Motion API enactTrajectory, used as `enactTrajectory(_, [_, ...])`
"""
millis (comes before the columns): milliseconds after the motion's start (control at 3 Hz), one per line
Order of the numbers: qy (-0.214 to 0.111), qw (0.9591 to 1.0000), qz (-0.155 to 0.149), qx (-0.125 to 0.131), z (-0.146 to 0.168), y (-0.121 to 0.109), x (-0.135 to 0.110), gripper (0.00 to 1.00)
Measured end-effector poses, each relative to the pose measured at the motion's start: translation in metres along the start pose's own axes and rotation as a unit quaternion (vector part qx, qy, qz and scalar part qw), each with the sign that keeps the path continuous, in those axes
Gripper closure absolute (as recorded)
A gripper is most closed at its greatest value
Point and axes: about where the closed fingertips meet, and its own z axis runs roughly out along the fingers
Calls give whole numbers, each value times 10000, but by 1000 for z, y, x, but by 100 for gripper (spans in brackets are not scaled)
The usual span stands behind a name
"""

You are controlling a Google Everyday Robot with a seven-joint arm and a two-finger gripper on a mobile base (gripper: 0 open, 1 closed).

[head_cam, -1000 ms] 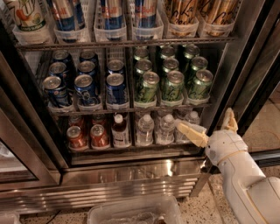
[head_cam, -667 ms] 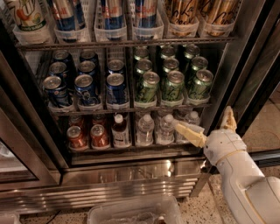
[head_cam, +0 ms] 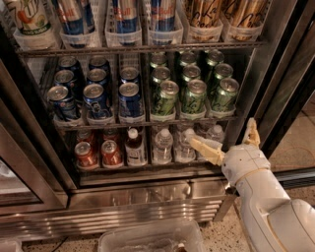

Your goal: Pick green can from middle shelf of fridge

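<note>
Three lanes of short metallic green cans [head_cam: 194, 96] stand upright on the dark wire middle shelf [head_cam: 142, 121], front row at the rail for easy reach; the white two-finger gripper [head_cam: 221, 132] hangs below-right, jaws spread wide, seemingly empty

"Red Bull" in red letters stands on the tall blue-and-silver cans [head_cam: 125, 15], one rack above the middle shelf [head_cam: 147, 119]. On that shelf, the dark lettering on each green can [head_cam: 165, 98] is too small to read. The pincer [head_cam: 222, 132] hangs spread wide, below the middle shelf's right end.
</note>
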Motion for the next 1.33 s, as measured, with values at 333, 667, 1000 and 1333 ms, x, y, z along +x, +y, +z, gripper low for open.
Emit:
enactTrajectory(333, [113,9996,105,237,3,-10,11,0])
enactTrajectory(667, [113,9996,105,237,3,-10,11,0])
enactTrajectory(1000, [113,9996,105,237,3,-10,11,16])
enactTrajectory(1333, [113,9996,105,237,3,-10,11,25])
